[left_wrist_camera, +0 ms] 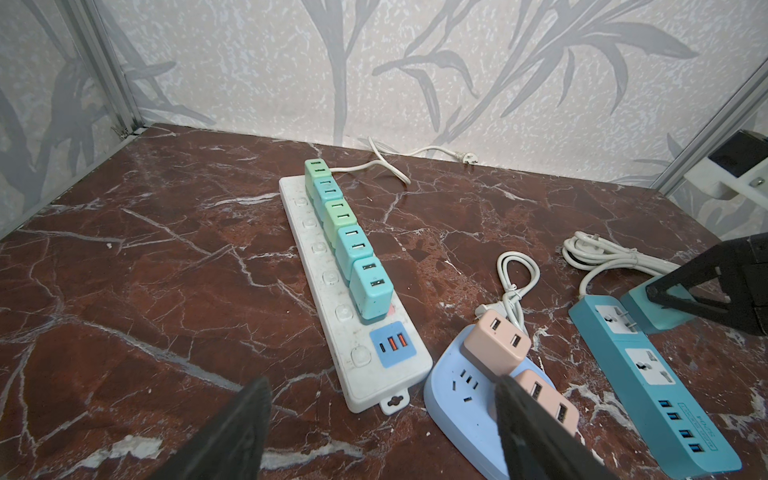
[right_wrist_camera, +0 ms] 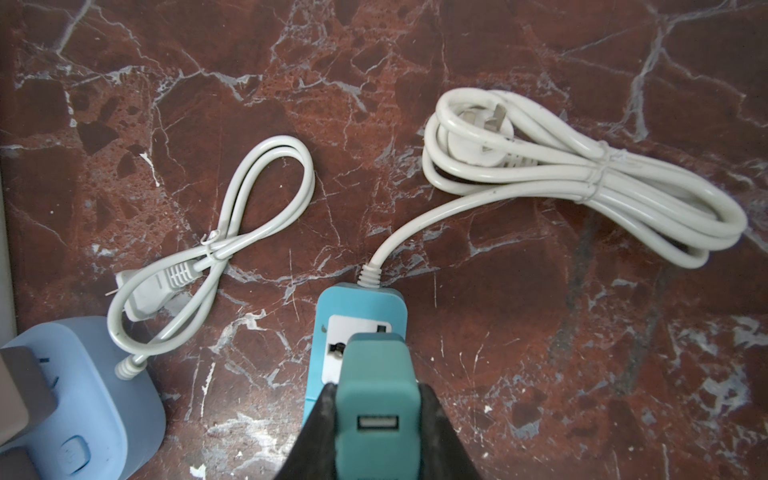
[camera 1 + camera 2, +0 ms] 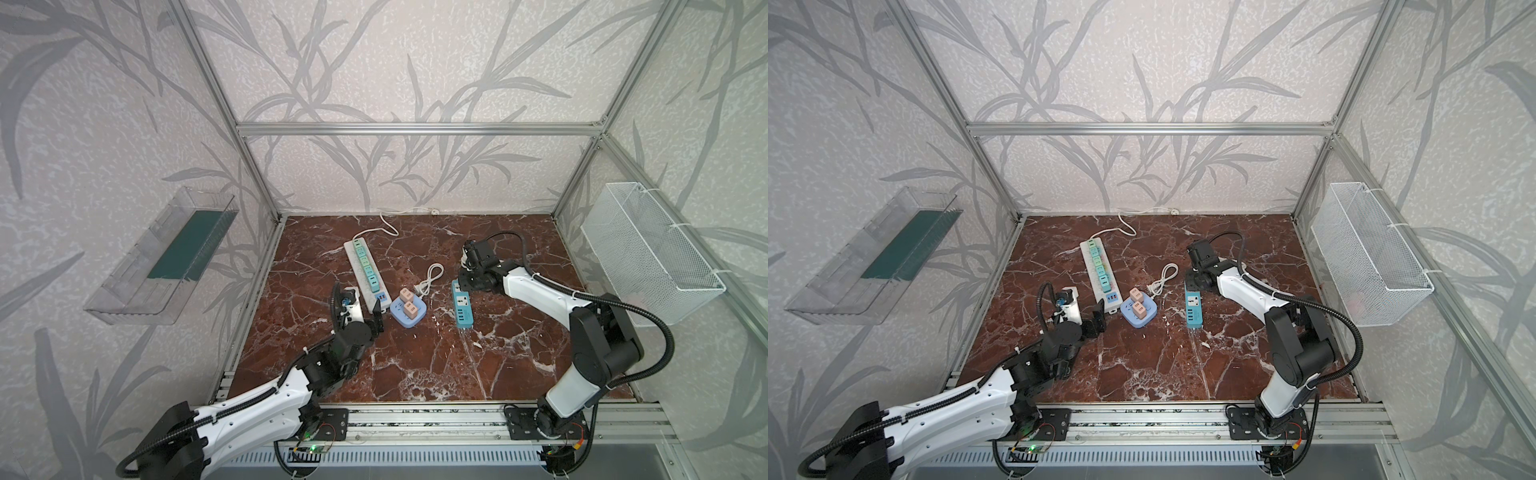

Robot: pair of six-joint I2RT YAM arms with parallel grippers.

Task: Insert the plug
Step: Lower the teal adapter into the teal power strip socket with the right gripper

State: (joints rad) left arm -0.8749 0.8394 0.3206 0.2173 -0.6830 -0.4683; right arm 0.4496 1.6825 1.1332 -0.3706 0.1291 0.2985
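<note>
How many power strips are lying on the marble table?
3. In the top views, the white strip lies left of the middle, the light blue strip lies just right of it, and the teal strip lies further right. None seems hidden.

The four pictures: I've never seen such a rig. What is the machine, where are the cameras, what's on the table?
Two white-and-black robot arms work at a red-brown marble table. Both top views look down from overhead; each wrist view rides on an arm. On the table lie a long white power strip carrying green and teal chargers, a rounded light-blue socket block with two pink chargers, and a teal-blue power strip. The left gripper is open and empty. The right gripper is shut on a teal charger plug at that strip's end socket.
</note>
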